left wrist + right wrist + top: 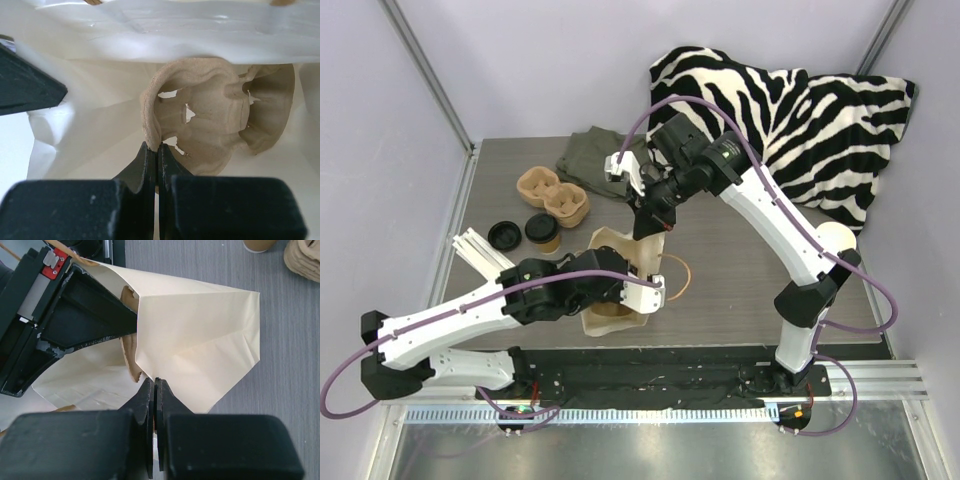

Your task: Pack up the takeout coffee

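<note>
The takeout coffee (542, 232), a small brown cup with a black lid, stands on the table left of the cream paper bag (610, 248); its base shows at the top of the right wrist view (260, 244). My left gripper (158, 146) reaches inside the bag (90, 145) and is shut on the rim of a pulp cup carrier (215, 110). In the top view the left gripper (632, 288) sits at the bag's mouth. My right gripper (155, 381) is shut on the bag's edge (200, 330), holding it up from above (645, 225).
A loose black lid (505, 236) lies left of the cup. Stacked pulp carriers (552, 193) sit behind it, white sticks (480, 250) to the left. A green cloth (595, 155) and a zebra pillow (790, 110) lie at the back.
</note>
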Controlling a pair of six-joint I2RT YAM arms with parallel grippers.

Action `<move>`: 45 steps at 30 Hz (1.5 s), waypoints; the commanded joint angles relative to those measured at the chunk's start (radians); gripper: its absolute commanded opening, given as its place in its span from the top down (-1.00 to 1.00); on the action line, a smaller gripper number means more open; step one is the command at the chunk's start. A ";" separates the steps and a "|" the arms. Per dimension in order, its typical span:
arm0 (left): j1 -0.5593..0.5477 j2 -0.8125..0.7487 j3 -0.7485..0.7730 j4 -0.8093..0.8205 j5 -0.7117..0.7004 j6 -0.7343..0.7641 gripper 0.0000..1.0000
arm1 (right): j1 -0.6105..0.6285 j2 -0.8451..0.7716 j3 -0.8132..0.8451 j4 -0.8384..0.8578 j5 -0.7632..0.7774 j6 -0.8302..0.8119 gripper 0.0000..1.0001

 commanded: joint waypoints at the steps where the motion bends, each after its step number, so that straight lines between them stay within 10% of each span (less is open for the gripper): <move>1: 0.025 -0.037 -0.028 0.105 0.055 0.004 0.97 | 0.003 -0.015 -0.019 -0.057 -0.042 0.008 0.98; 32: 0.209 -0.008 -0.138 0.208 0.245 0.121 0.79 | 0.003 0.008 -0.022 -0.051 -0.071 -0.049 0.98; 45: 0.209 0.043 0.023 0.016 0.374 0.065 0.87 | 0.001 -0.021 -0.036 -0.077 -0.128 -0.070 0.98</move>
